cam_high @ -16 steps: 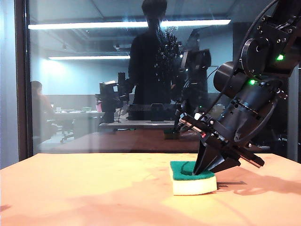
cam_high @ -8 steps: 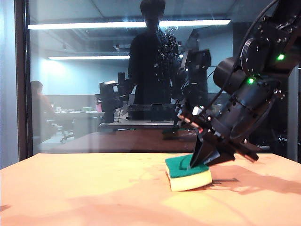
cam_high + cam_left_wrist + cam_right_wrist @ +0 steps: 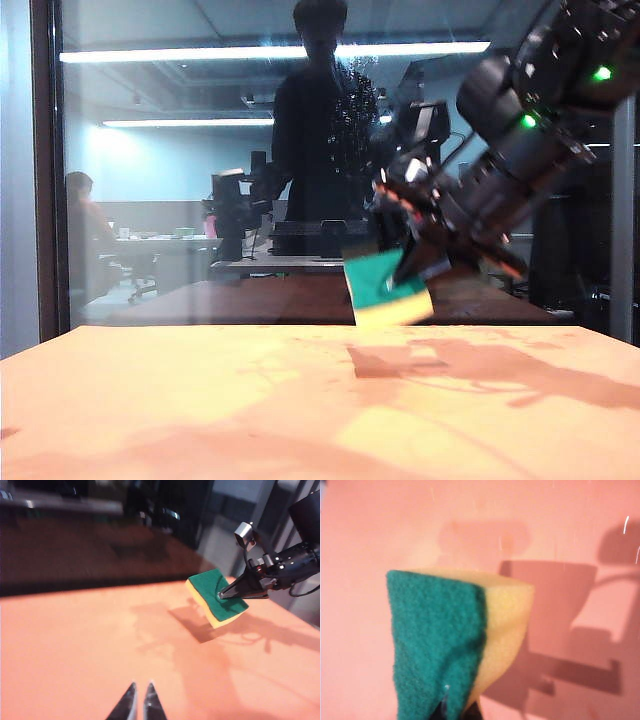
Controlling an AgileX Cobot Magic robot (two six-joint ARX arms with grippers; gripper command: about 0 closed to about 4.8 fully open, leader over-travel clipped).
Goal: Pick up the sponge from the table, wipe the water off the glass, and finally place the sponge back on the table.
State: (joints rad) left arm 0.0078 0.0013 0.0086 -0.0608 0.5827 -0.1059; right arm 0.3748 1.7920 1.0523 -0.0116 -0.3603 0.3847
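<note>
The sponge (image 3: pixel 385 291), green face over cream foam, hangs tilted above the orange table (image 3: pixel 180 400), just in front of the glass (image 3: pixel 180 200). My right gripper (image 3: pixel 412 272) is shut on it, pinching the green face and the foam. The right wrist view shows the sponge (image 3: pixel 445 630) close up with the right gripper (image 3: pixel 456 709) at its near end, over the sponge's shadow. Whitish water droplets (image 3: pixel 362 105) speckle the glass higher up. In the left wrist view my left gripper (image 3: pixel 139 689) hovers shut and holding nothing over the table (image 3: pixel 75 640), well short of the lifted sponge (image 3: pixel 216 598).
Dark frame posts stand at the glass's left edge (image 3: pixel 44 170) and right edge (image 3: pixel 622 230). The pane mirrors a standing dark figure (image 3: pixel 320 120) and an office. Arm shadows fall on the table's right half (image 3: pixel 480 365).
My right gripper has lifted the sponge off the table, carrying it up and slightly left toward the glass while tilting it. The left gripper is not seen in the earlier frames.
</note>
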